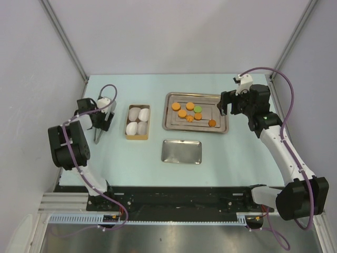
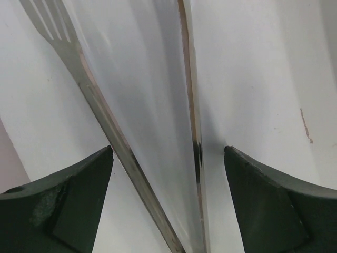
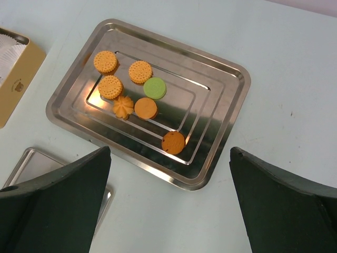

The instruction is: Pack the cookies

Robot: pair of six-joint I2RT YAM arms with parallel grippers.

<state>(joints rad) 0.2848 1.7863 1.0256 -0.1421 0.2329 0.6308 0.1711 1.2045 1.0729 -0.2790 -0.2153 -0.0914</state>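
From above, your left hand (image 1: 101, 120) hangs over the tongs (image 1: 98, 136) at the left of the worktop (image 1: 237, 153). Your right hand (image 1: 226, 104) is at the right rim of the tray (image 1: 174, 122), which holds the cookies (image 1: 189, 106). A box (image 1: 138, 138) sits between the tongs and the tray, with a small tray (image 1: 181, 151) nearer.

At your left wrist, the left hand (image 2: 168, 153) is released, its fingers (image 2: 58, 200) spread with the tongs (image 2: 158, 132) between them.

At your right wrist, the right hand (image 3: 168, 153) is spread wide, grasping nothing. Beyond it, six orange cookies (image 3: 140, 71) and one green lie on the tray (image 3: 221, 95).
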